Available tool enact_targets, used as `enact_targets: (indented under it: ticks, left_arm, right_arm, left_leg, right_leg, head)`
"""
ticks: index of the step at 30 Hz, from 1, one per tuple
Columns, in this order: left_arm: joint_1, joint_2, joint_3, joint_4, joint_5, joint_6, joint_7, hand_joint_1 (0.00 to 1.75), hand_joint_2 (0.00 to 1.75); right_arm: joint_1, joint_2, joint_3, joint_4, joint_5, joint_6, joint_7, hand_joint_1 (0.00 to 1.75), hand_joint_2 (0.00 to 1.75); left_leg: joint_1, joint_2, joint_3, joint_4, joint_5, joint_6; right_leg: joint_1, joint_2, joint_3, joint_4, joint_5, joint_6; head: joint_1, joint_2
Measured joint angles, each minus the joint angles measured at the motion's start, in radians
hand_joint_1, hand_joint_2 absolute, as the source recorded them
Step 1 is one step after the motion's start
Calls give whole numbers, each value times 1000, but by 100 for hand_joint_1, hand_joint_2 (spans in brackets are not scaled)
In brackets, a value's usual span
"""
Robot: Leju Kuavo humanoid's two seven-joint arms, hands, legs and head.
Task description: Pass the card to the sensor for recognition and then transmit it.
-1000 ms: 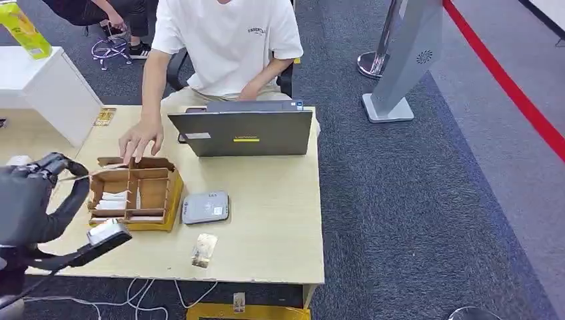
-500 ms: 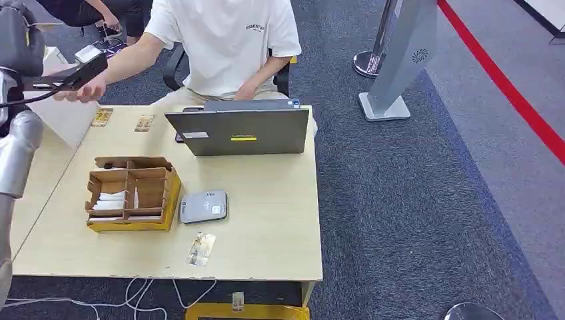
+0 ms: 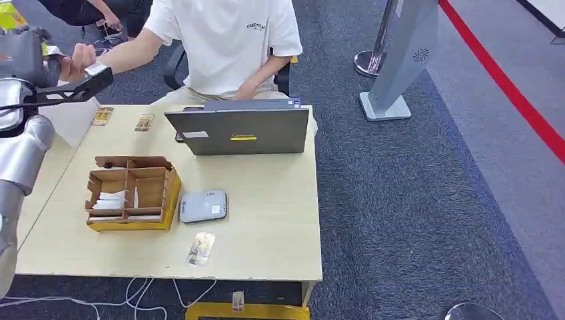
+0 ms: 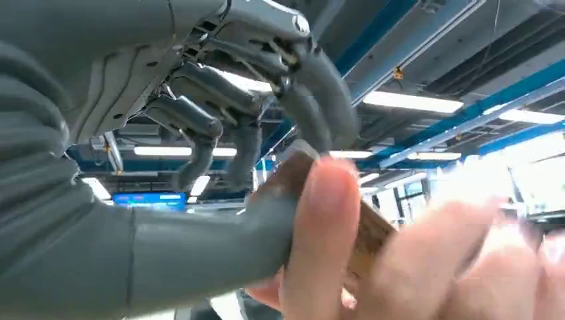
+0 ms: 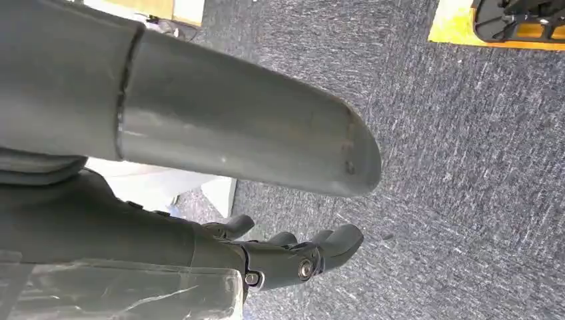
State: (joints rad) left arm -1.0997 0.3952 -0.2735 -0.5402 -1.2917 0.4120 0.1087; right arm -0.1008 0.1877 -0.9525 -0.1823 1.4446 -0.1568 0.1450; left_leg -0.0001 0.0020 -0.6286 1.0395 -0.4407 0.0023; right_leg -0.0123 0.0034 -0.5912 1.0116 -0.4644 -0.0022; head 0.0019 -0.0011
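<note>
My left hand is raised at the far left, above the table's back corner. In the left wrist view its thumb and fingers pinch a brown card. A seated person's hand reaches over to mine, and the person's fingers also grip the card. The grey sensor pad lies on the table beside the cardboard box. My right hand hangs over the carpet holding nothing, its fingers loosely bent.
A wooden table carries a compartment box with white cards, a laptop, one card near the front edge and two cards at the back left. A white cabinet stands left. A grey stand stands on the carpet at the right.
My left arm rose from beside the box up to the far left. The person's hand left the box and now meets my hand at the card.
</note>
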Motion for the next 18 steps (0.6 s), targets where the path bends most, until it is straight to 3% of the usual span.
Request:
enact_targets:
  ticks: [9, 14, 16, 18]
  left_arm:
    - [12, 2, 0, 17, 3, 10, -6, 0, 175]
    - [40, 6, 1, 11, 34, 58, -71, 0, 175]
    - [100, 18, 9, -40, 75, 75, -117, 0, 175]
    - [220, 49, 28, -172, 150, 74, -162, 0, 175]
  right_arm:
    - [2, 0, 0, 0, 0, 0, 0, 0, 0]
    - [2, 0, 0, 0, -11, 0, 0, 0, 0]
    - [3, 0, -1, 0, -20, 0, 0, 0, 0]
    - [3, 0, -6, 0, -36, 0, 1, 0, 0]
  left_leg:
    - [0, 0, -1, 0, 0, 0]
    - [0, 0, -1, 0, 0, 0]
    - [-1, 1, 0, 0, 0, 0]
    - [-2, 4, 1, -2, -1, 0]
  right_leg:
    - [0, 0, 0, 0, 0, 0]
    - [0, 0, 0, 0, 0, 0]
    - [0, 1, 0, 0, 0, 0]
    - [-1, 4, 0, 0, 0, 0]
  head:
    - [0, 0]
    - [0, 0]
    - [0, 0]
    - [1, 0]
